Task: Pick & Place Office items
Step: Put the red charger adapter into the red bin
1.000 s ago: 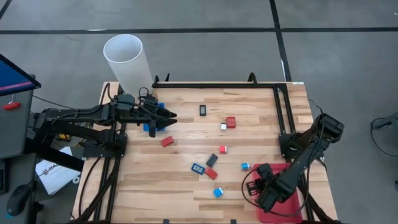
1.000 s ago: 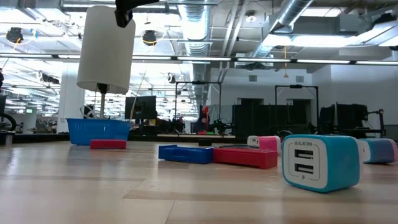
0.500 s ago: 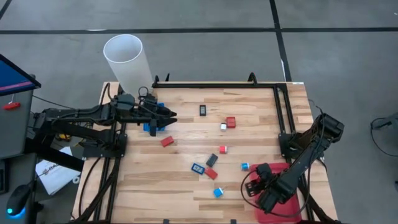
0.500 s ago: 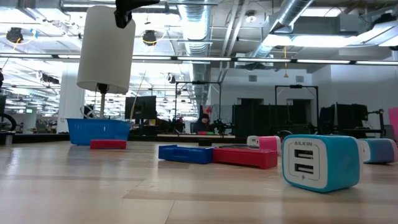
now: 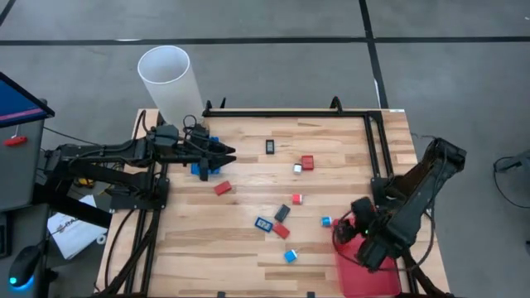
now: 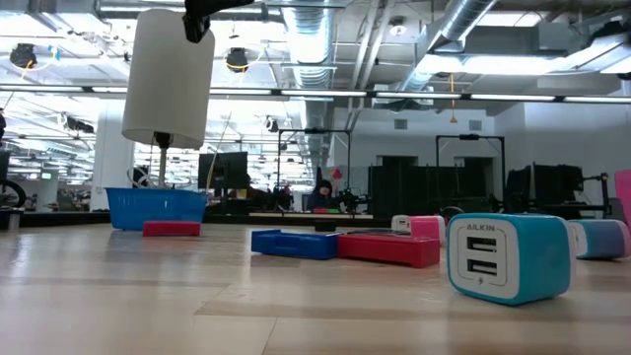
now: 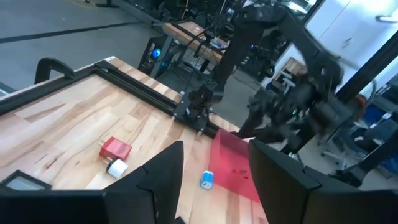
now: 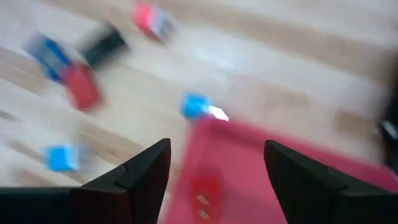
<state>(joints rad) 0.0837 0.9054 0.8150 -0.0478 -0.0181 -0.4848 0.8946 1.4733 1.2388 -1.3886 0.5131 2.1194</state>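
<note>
Several small office items lie scattered on the wooden table: a black one (image 5: 271, 146), red ones (image 5: 307, 162) (image 5: 222, 188), and light blue ones (image 5: 326, 221) (image 5: 290, 256). My right gripper (image 8: 214, 162) hangs open above the far corner of the red tray (image 5: 356, 280), touching nothing. A small red piece (image 8: 204, 186) lies flat in the tray under it. My left gripper (image 7: 214, 171) stands open and empty at the far left, over the blue bin (image 5: 201, 159), pointing toward the table's right.
A tall white tube (image 5: 170, 83) stands at the table's far left corner. A black rail frame (image 5: 286, 113) runs along the far and right edges. In the low view a light blue charger block (image 6: 508, 258) sits closest, with flat red (image 6: 389, 248) and blue (image 6: 294, 243) pieces behind it.
My right gripper has risen from the red tray, drawn a little toward the table's far edge and tipped less steeply downward. The small red piece stays behind in the tray.
</note>
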